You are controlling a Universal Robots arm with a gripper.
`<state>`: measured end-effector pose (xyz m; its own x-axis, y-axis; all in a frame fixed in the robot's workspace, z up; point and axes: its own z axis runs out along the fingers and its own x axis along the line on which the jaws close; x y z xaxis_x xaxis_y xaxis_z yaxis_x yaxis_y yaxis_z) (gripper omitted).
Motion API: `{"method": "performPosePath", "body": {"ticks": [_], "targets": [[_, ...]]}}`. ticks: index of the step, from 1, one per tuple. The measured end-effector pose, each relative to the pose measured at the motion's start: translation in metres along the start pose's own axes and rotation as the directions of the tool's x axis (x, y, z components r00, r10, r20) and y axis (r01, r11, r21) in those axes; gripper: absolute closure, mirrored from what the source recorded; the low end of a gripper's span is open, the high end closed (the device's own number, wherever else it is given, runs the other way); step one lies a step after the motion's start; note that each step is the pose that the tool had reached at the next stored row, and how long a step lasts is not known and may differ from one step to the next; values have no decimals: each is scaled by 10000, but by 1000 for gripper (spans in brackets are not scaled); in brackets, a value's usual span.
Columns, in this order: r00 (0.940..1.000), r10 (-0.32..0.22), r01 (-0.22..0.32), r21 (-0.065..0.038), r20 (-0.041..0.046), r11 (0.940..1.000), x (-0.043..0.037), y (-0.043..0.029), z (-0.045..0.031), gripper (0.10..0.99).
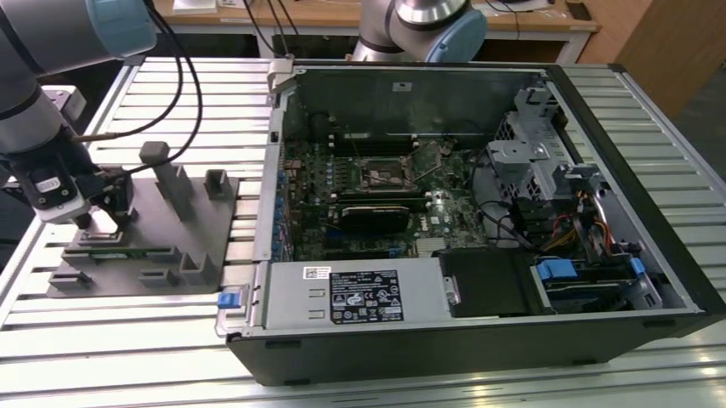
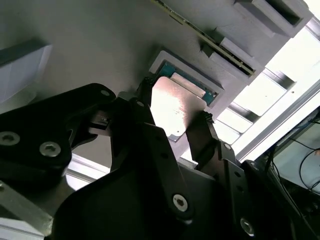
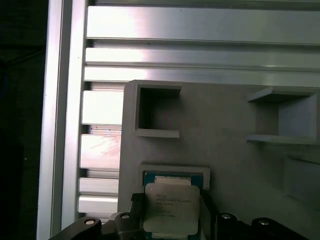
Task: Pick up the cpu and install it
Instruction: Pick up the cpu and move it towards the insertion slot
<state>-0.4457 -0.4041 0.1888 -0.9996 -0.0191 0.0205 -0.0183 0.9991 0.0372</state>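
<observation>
Cpu [image 3: 170,207], a thin square chip with a pale, matte silver-white metal lid and rounded corners, sits between the two black fingers [image 2: 200,135] of the pincer [image 3: 170,216]. The fingers press on two opposite edges of the chip, so the pincer is closed on it. In both wrist views the chip sits in a shallow square pocket [image 3: 175,171] with a raised grey rim, and the chip's own blue-green board shows past its metal lid. The pocket is moulded into a grey plastic fixture [image 1: 170,246], smooth and dull, with upright blocks and open box-shaped recesses. In the exterior view the pincer [image 1: 97,219] is low over the end of the fixture at that view's left. The fixture rests on a desk [image 1: 114,340] of ribbed, bright aluminium slats. Well apart, toward the exterior view's right, an open black computer case [image 1: 477,348] lies on its side with its green board exposed.
</observation>
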Motion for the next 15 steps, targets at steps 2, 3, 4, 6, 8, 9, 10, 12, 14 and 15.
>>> {"method": "performPosePath", "body": {"ticks": [2,3,4,6,8,9,10,12,14,15], "targets": [[10000,0,0,0,0,10000,1,1,-17,557],[10000,0,0,0,-1,10000,1,1,-27,557],[10000,0,0,0,0,10000,1,1,-33,557],[10000,0,0,0,0,10000,1,2,-47,557],[10000,0,0,0,1,10000,1,2,-59,557],[10000,0,0,0,0,10000,1,2,-64,557],[10000,0,0,0,-1,10000,2,3,-72,557],[10000,0,0,0,0,10000,2,3,-86,557],[10000,0,0,0,0,10000,2,4,-104,557],[10000,0,0,0,1,10000,3,4,-115,557]]}}
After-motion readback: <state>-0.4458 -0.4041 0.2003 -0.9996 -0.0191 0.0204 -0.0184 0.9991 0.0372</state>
